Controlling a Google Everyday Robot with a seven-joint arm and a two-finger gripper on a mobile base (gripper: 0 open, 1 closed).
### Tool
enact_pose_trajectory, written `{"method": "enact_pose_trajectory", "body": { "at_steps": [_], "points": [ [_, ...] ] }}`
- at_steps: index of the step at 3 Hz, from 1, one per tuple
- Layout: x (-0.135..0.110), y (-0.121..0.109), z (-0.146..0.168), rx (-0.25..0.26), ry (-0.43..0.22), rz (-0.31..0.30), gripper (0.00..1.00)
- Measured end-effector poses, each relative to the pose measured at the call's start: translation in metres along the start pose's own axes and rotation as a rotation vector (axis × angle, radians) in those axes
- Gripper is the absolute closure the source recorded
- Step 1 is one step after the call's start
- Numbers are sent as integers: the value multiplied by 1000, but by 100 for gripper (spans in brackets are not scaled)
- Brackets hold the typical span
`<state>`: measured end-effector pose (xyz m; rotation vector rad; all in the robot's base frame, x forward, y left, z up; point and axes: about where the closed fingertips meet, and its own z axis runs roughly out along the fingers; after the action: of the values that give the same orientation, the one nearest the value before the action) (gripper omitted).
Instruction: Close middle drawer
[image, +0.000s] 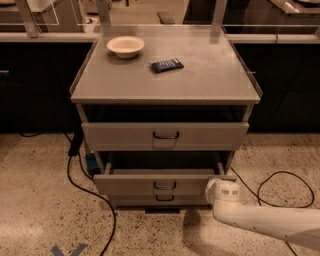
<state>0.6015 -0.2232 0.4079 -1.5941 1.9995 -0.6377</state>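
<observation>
Cabinet (235, 125) stands on a speckled floor (35, 200). The tabletop (210, 75) carries a bowl (125, 46) at rear left and a dark packet (167, 65) near centre, set apart.

Middle drawer (130, 184): partly open, front panel standing forward of the cabinet face, dark interior exposed behind it, loop handle at centre. The top drawer (115, 136) is above it. The bottom drawer (130, 199) shows just beneath, its handle directly under the middle one.

The white arm (270, 222) enters from lower right. The end effector (221, 190) is at the right end of the middle drawer's front, apparently touching it. Whether it is open or closed cannot be told.

Black cables (87, 190) lie on the floor on both sides.
</observation>
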Motion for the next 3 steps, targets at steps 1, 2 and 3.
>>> {"method": "enact_pose_trajectory", "body": {
  "at_steps": [1,2,3],
  "points": [
    [0,0,1,0,1,0,100],
    [-1,-12,10,2,6,-16,100],
    [-5,-53,45,-13,12,-69,100]
  ]
}}
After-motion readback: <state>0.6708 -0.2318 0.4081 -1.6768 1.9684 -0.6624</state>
